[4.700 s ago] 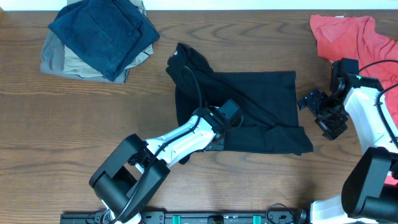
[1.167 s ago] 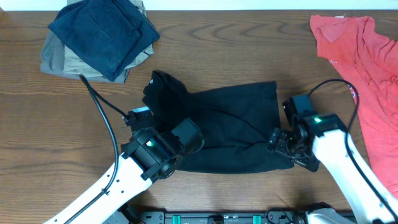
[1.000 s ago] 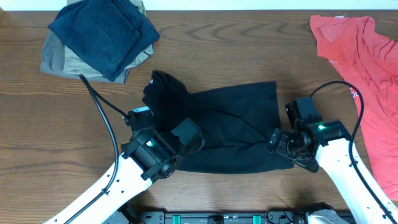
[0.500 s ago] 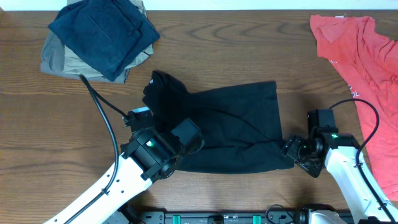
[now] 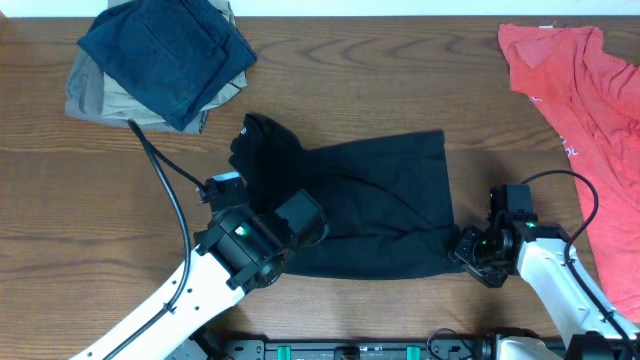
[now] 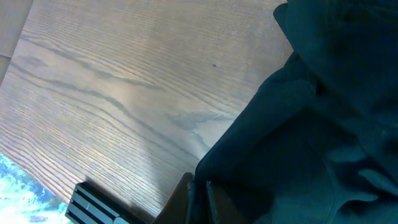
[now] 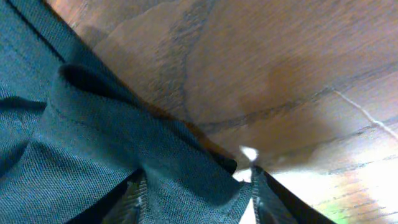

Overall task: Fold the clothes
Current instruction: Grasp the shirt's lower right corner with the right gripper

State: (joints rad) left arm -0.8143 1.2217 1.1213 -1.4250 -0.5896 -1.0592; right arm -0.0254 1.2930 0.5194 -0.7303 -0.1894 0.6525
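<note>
black garment (image 5: 370, 200) is seen spread at frame centre | judged soft, light, limp; best taken at corners | left gripper (image 6: 198, 202) is closed on its lower-left edge | right gripper (image 7: 196, 190) is closing on the lower-right corner fold

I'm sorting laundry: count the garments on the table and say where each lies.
4: black garment in the middle, coral-red shirt at the right edge, navy blue garment atop the khaki garment, upper left. That pile may hide more.
</note>
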